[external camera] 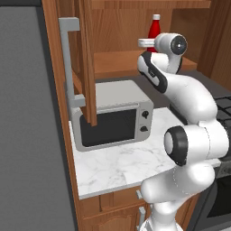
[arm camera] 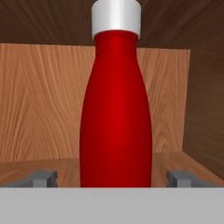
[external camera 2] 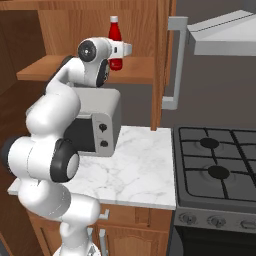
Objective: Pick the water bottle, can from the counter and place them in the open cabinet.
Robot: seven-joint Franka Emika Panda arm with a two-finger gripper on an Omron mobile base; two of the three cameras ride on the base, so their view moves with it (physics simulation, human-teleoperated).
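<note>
So the water bottle (arm camera: 116, 109) is standing upright on the wooden shelf (external camera 2: 135, 70) inside the open cabinet (external camera: 85, 58), right in front of the claw (arm camera: 111, 177). The claw's fingers (arm camera: 41, 177) are spread wide either side of it, not touching, so the bottle looks let go and stands on its own. Upright probably because it's tall and slim. The can's likely next.

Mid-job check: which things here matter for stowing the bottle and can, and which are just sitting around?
Job:
- water bottle, upright on the shelf
- open cabinet
- fingers, spread either side of the bottle, not touching it

Just there:
- microwave
- stove
- range hood
</note>
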